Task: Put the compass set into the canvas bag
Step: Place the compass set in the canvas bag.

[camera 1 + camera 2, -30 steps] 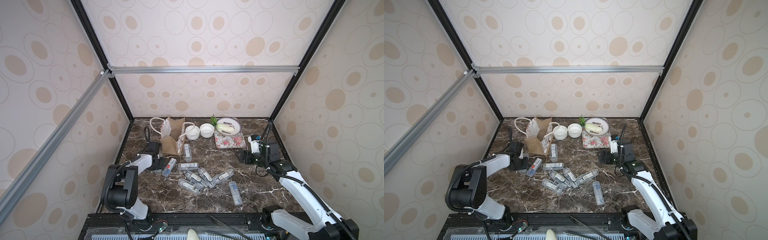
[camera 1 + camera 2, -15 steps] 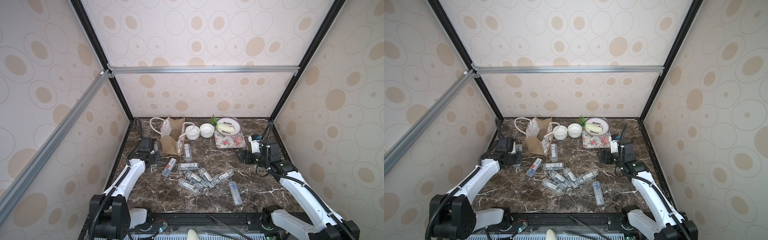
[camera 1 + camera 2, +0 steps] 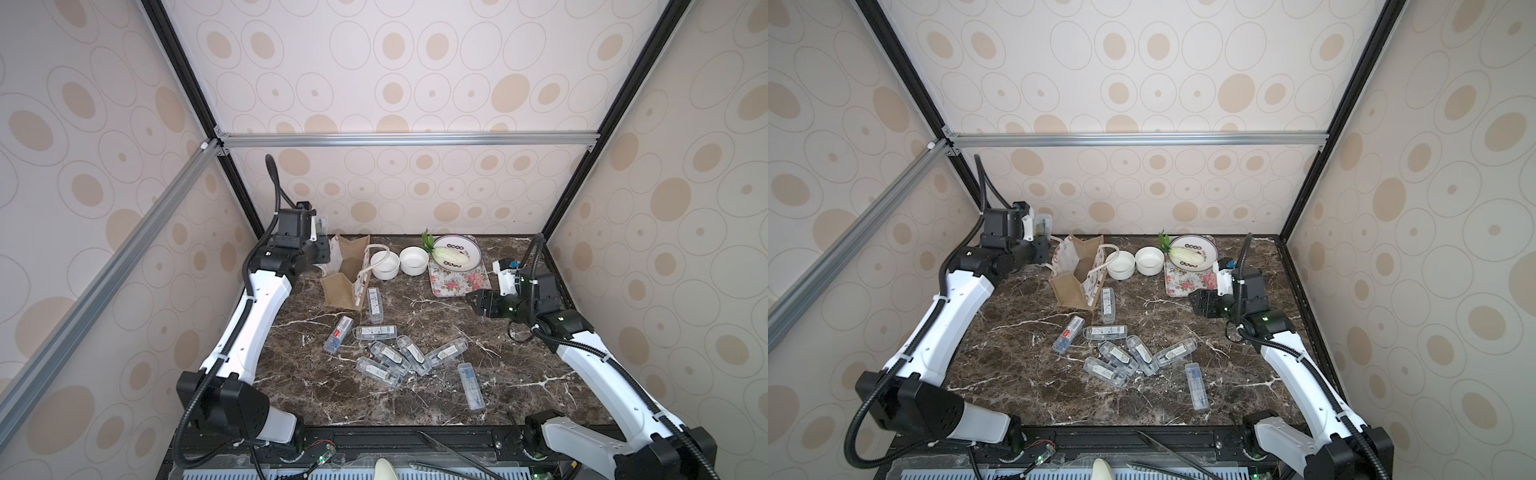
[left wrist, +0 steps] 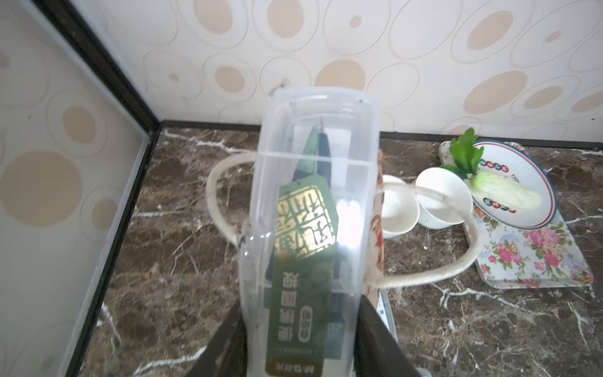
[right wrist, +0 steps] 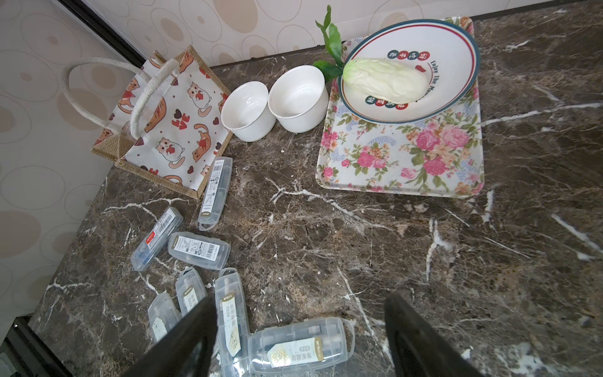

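My left gripper (image 4: 300, 342) is shut on a compass set (image 4: 303, 228), a clear plastic case with a green and gold label. It holds the case up in the air at the back left, beside the canvas bag (image 3: 345, 278). In both top views the held case (image 3: 1043, 224) stands above the gripper (image 3: 319, 241), just left of the bag. The bag stands open, its rope handles (image 4: 456, 209) showing either side of the case. Several more compass sets (image 3: 390, 353) lie loose on the marble. My right gripper (image 5: 300, 298) hangs open at the right (image 3: 478, 301), with nothing between its fingers.
Two white bowls (image 3: 385, 264) stand right of the bag. A plate with a cabbage (image 3: 455, 251) rests on a floral tray (image 3: 459, 286) at the back right. Patterned walls and black frame posts close in the table on three sides.
My left arm has risen from the table near the loose cases and swung back to the left of the bag, carrying one case. The right arm has risen slightly.
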